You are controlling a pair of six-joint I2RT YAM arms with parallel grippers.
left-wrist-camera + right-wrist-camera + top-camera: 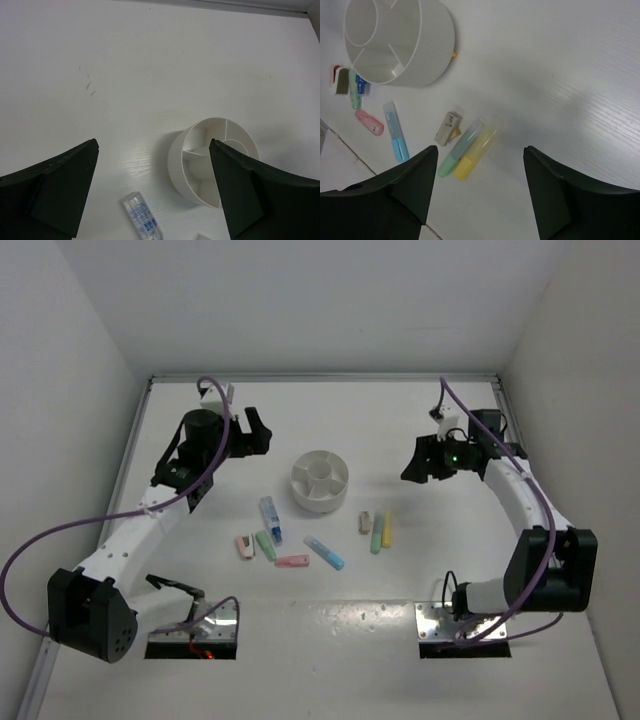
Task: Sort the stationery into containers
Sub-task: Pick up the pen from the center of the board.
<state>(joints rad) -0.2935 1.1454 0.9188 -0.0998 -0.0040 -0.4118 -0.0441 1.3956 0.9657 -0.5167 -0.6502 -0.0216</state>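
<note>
Yellow marker beside green marker, long axes parallel, near-to-far.

Tub, centre of frame: plain white.
Below it, left to right:
- pink-and-white piece
- mint green piece
- clear piece with blue print
- pink piece
- light blue piece
- beige piece
- green-blue piece
- yellow piece

Table: white.

Plain white walls are enclosing a flat white tabletop on three sides; soft light, perhaps from overhead, is glaring off its near edge.
</note>
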